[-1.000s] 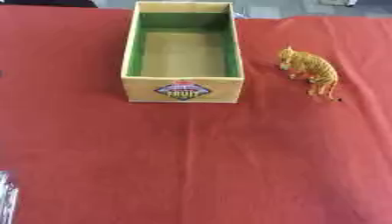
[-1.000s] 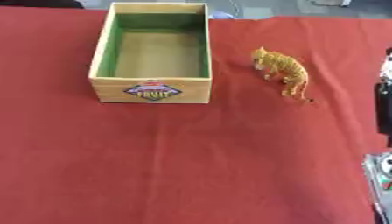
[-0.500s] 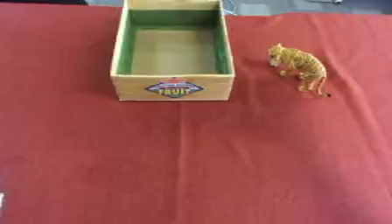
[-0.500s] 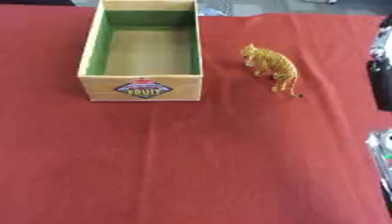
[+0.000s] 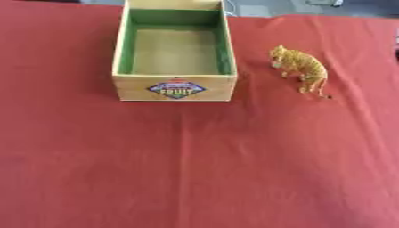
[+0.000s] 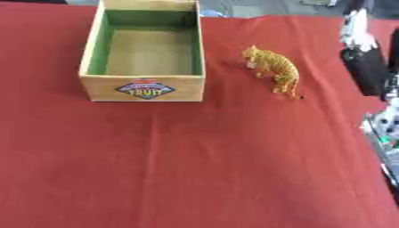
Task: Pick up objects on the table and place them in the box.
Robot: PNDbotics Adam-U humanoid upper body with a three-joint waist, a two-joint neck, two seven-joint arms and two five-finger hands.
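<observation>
A wooden box (image 5: 175, 87) with green inner walls and a "FRUIT" label on its front stands at the far middle of the red cloth, and nothing shows inside it. An orange striped toy tiger (image 5: 300, 67) stands on the cloth to the box's right, apart from it. My right arm (image 6: 366, 62), black with a silver upper part, shows only at the right edge of the right eye view. It is to the right of the tiger and does not touch it. Paler blurred parts (image 6: 383, 129) of the arm hang lower down; its hand is too blurred to make out. My left hand is out of view.
A red cloth (image 5: 195, 169) covers the table, with a wide bare stretch in front of the box. The table's far edge runs just behind the box, with grey floor and a cable beyond it.
My right arm has moved farther along the right edge and inward toward the tiger. The left hand's fingers have left the lower left corner. The view has shifted slightly; box and tiger stay put.
</observation>
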